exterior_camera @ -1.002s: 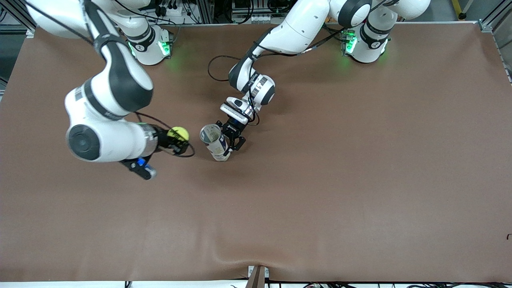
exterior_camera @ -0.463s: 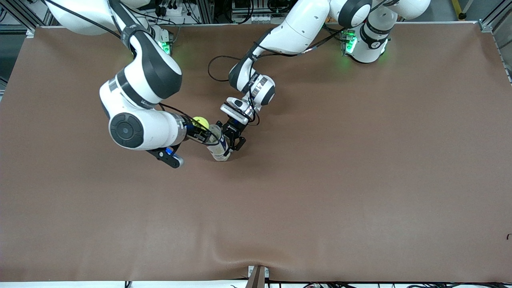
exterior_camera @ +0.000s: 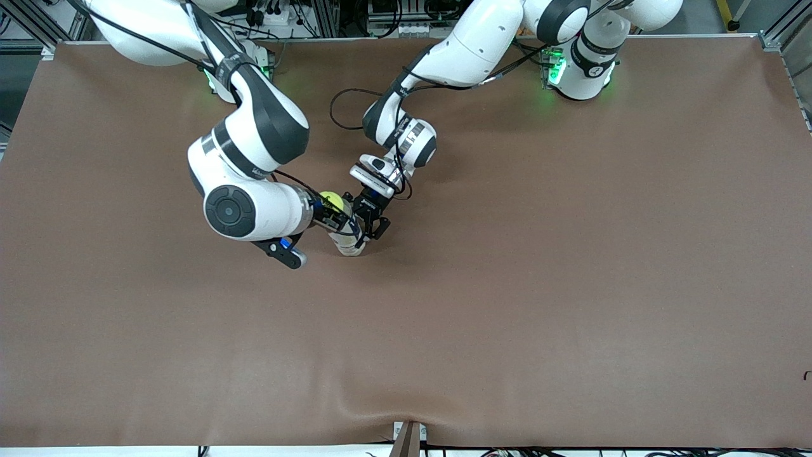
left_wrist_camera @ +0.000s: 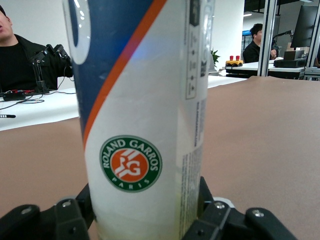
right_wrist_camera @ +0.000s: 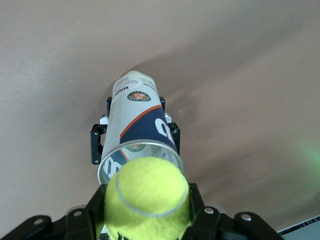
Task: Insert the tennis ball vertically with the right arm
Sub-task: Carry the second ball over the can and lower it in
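Right hand [exterior_camera: 334, 214] is clamped on the tennis ball [exterior_camera: 331, 202], poised just above the open rim of the upright can [exterior_camera: 349, 241]. Left hand [exterior_camera: 374, 223] grips the can low on its wall. Brown worktop [exterior_camera: 539, 285] lies bare around them.

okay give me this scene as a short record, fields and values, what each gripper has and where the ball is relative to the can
right gripper: shut on the tennis ball, over the can's open top
left gripper: clamped round the lower part of the tennis ball can, fingers on both sides
tennis ball can: upright on the brown table, open mouth up, Roland Garros logo on its side
ball vs can: ball just above the rim, not yet inside
alignment: ball roughly centred over the opening in the right wrist view
task state: insertion not yet done
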`<state>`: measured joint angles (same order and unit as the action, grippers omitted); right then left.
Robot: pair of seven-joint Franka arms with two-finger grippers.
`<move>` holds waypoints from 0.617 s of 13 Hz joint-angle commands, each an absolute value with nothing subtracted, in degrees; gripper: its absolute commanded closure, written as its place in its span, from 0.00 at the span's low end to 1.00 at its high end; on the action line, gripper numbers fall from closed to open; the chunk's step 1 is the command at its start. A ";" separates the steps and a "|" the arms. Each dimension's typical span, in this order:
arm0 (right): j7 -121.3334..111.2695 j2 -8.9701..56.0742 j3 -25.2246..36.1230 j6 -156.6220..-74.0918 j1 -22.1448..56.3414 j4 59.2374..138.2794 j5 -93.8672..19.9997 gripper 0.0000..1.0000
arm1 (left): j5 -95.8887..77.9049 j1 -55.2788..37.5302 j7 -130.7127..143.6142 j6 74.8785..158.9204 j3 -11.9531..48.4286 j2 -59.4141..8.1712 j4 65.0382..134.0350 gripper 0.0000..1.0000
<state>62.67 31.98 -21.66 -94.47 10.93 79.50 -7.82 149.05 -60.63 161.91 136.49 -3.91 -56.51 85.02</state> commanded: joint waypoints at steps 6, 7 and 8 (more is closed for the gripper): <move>64.42 32.34 -21.45 -95.19 11.25 79.28 -6.50 0.00 | 160.93 -60.82 184.31 139.39 -5.01 -56.43 85.87 0.22; 64.51 32.34 -21.53 -95.19 11.16 79.19 -6.50 0.00 | 160.93 -60.73 184.31 139.39 -5.01 -56.43 86.13 0.22; 64.42 32.34 -21.53 -95.19 11.16 79.10 -6.50 0.00 | 160.93 -60.73 184.31 139.39 -5.01 -56.43 86.05 0.22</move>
<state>63.53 32.39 -21.22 -95.10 11.34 79.48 -7.51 149.06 -60.56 161.91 136.57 -3.85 -56.52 85.08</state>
